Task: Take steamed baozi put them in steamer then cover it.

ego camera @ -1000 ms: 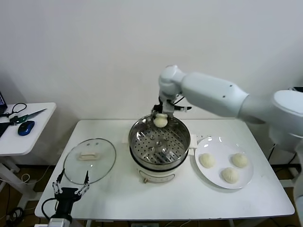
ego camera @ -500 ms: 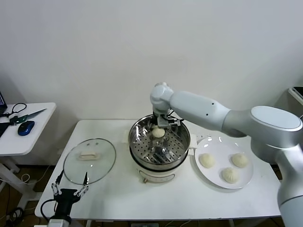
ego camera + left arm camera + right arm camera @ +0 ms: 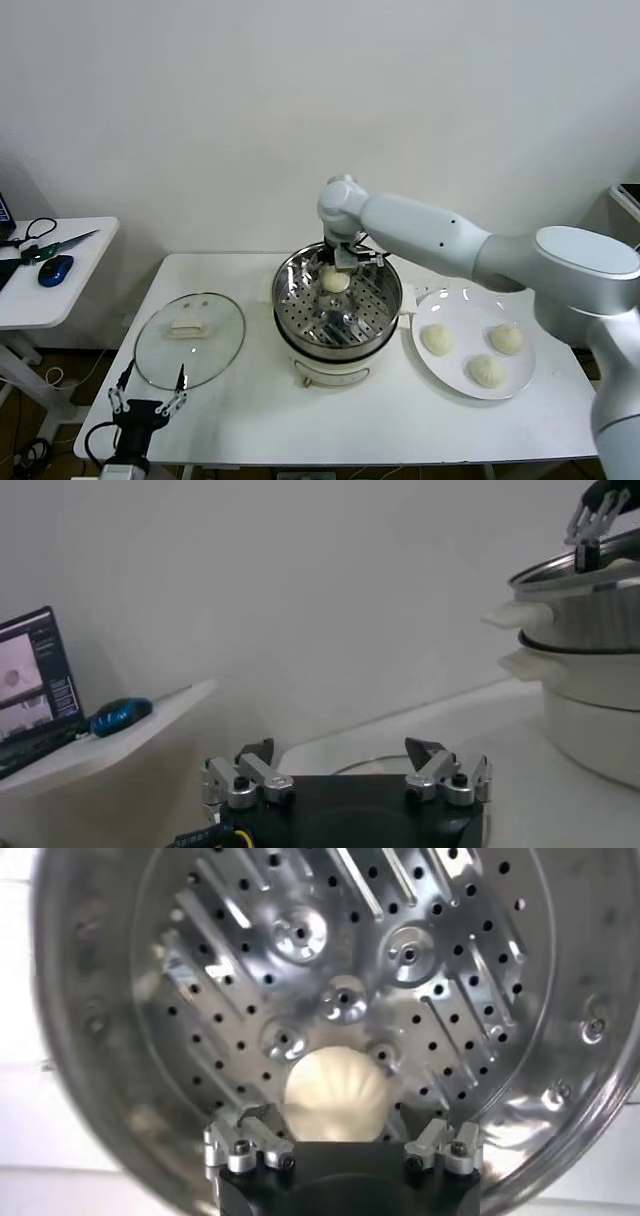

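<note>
One steamed baozi (image 3: 336, 282) lies on the perforated tray at the back of the steamer (image 3: 330, 352). My right gripper (image 3: 339, 268) hangs just over it, open. In the right wrist view the fingers (image 3: 248, 1145) stand wide on either side of the baozi (image 3: 333, 1093), which rests on the tray (image 3: 450, 968). Three more baozi (image 3: 437, 339) sit on a white plate (image 3: 465, 308) right of the steamer. The left gripper (image 3: 150, 386) is parked open at the table's front left edge, near the glass lid (image 3: 190, 338).
A small side table (image 3: 60, 285) at the far left carries a blue mouse (image 3: 54, 269), scissors and cables. A laptop screen (image 3: 35, 670) shows in the left wrist view. The white wall stands close behind the steamer.
The right gripper came down from above the steamer's back rim into the pot and opened. The baozi it carried now rests on the tray. The left arm has not moved.
</note>
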`<state>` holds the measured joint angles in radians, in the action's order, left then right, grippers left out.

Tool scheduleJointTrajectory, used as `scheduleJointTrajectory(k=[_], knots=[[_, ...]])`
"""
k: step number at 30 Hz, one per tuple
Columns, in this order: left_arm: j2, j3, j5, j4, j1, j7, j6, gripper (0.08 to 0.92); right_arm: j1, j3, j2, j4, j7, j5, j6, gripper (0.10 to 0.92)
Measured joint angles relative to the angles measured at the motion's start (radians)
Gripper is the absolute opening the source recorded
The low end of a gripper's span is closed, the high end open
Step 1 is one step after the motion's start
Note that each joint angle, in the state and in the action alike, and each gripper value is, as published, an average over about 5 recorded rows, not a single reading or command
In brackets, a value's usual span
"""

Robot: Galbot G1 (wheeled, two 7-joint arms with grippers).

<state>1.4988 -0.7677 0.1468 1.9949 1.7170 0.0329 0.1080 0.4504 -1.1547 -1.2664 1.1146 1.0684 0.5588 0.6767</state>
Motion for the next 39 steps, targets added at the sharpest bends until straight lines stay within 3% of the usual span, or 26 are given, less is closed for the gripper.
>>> scheduleJointTrajectory(k=[7,15,21,28,39], knots=[[0.002,-0.001,0.003,0.013,0.007,-0.001,0.001,0.823,0.127,-0.082,0.125,0.088,-0.005,-0.198,-0.087,0.823],[0.003,-0.003,0.005,0.031,0.011,-0.001,0.001,0.823,0.274,-0.252,0.303,0.152,-0.055,-0.563,-0.343,0.823],[0.002,-0.013,0.002,0.037,0.007,0.000,-0.001,0.823,0.282,-0.297,0.444,0.166,-0.031,-0.740,-0.539,0.823],[0.001,-0.019,0.001,0.038,0.011,0.001,-0.001,0.823,0.137,-0.220,0.561,0.151,-0.020,-0.806,-0.690,0.823],[0.003,-0.032,0.005,0.032,0.014,0.003,-0.004,0.823,-0.153,-0.030,0.594,0.075,-0.013,-0.757,-0.779,0.823]])
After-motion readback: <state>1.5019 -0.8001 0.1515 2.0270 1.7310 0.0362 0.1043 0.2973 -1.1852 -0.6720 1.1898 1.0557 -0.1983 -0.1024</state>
